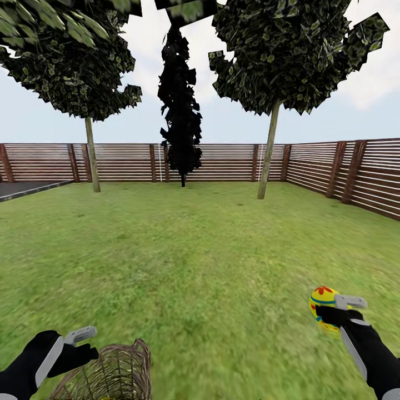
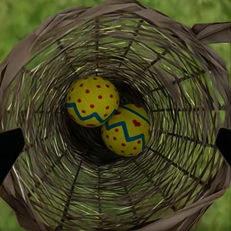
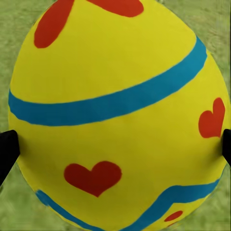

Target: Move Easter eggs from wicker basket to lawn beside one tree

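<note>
Two grippers over the lawn (image 1: 211, 261), head view: right gripper (image 1: 328, 311) carries one egg (image 1: 321, 300); left gripper (image 1: 83, 341) hovers at the wicker basket (image 1: 119, 372), fingers apart. Left wrist view: two eggs (image 2: 92, 101) (image 2: 126, 130) remain inside. Right wrist view: fingers clamp the egg. Step: first egg extracted; next, carry it to a tree (image 1: 269, 150).

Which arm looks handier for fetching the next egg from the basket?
Probably the left. The left gripper hovers at the wicker basket, facing two eggs inside. The right gripper already holds an egg.
</note>
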Tool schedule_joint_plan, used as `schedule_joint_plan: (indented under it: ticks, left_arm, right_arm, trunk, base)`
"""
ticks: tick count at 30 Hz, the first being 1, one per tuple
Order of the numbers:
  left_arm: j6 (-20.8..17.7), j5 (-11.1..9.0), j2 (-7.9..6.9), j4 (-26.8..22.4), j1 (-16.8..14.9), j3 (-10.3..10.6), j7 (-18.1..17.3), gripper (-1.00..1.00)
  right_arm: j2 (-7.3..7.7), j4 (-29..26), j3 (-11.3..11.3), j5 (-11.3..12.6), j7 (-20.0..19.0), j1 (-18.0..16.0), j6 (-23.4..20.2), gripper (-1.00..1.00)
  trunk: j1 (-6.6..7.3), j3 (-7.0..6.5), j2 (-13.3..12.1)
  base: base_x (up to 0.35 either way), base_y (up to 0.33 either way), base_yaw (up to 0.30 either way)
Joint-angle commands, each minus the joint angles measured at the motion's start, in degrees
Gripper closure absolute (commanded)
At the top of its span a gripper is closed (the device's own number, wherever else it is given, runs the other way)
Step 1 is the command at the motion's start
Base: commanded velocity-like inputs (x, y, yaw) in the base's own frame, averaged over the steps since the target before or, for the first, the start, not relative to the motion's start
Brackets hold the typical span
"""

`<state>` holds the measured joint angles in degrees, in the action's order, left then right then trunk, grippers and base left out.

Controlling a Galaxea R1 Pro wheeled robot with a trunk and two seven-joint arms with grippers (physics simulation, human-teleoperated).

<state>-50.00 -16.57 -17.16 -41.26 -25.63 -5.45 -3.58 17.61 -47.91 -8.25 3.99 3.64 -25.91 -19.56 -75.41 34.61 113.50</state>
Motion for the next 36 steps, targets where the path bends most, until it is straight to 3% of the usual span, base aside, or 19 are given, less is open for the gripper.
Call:
schedule_joint_plan:
  ticks: [1, 5, 7, 32, 36]
  left_arm:
    - [-0.27, 0.31, 0.02, -0.05, -0.03, -0.17, -0.38, -1.00]
    - [-0.27, 0.31, 0.04, -0.05, -0.02, -0.17, -0.38, -1.00]
    - [-0.27, 0.31, 0.03, -0.05, -0.03, -0.17, -0.38, -1.00]
    - [-0.27, 0.31, 0.45, -0.05, -0.03, -0.17, -0.46, -1.00]
    - [-0.27, 0.27, 0.46, -0.13, -0.03, -0.22, -0.46, -1.00]
  right_arm:
    - [-0.11, -0.03, 0.02, 0.43, 0.63, -0.02, 3.36, 1.00]
    - [-1.24, 0.68, -0.23, 0.32, 2.12, -0.02, 9.87, 1.00]
    - [-1.28, 0.76, -0.26, 0.27, 2.24, -0.02, 10.96, 1.00]
    - [-1.34, 2.39, -0.10, -0.02, 1.28, -0.02, 11.53, 1.00]
    - [-1.13, 2.53, -0.17, 0.25, 1.28, -0.02, 12.27, 1.00]
  trunk:
    - [-0.22, 0.25, 0.45]
    - [-1.10, 0.97, 2.05]
    - [-1.54, 1.33, 2.85]
    - [-7.03, 5.82, 12.88]
    - [-7.03, 5.82, 12.88]
  base:
    - [0.000, 0.000, 0.000]
    - [0.000, 0.000, 0.000]
    - [0.000, 0.000, 0.000]
    - [0.000, 0.000, 0.000]
    - [0.000, 0.000, 0.000]
